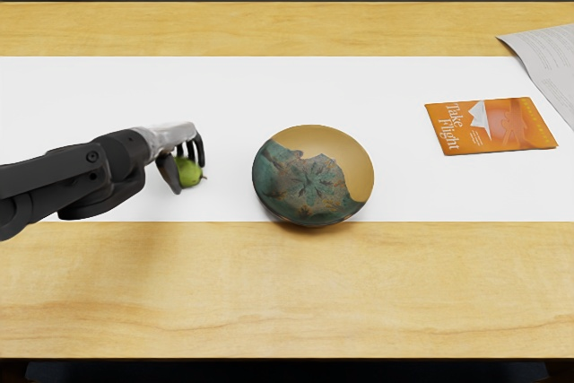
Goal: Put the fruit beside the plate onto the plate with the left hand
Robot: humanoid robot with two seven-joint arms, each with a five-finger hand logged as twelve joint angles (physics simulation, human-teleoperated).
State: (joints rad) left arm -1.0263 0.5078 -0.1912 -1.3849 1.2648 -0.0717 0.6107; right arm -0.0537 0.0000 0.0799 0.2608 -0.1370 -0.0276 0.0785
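A small green fruit [190, 171] lies on the white table runner, to the left of the plate. The plate [352, 161] is round, teal and ochre, and nothing lies on it. My left hand [184, 161] reaches in from the left edge and its fingers [195, 147] curl around the fruit, thumb below and the others above. Part of the fruit is covered by the hand. Whether the fruit still rests on the runner I cannot tell.
An orange "Take Flight" booklet [490, 126] lies on the runner at the right. A grey sheet of paper [549, 60] sticks in from the upper right corner. Bare wooden table [287, 293] runs along the front.
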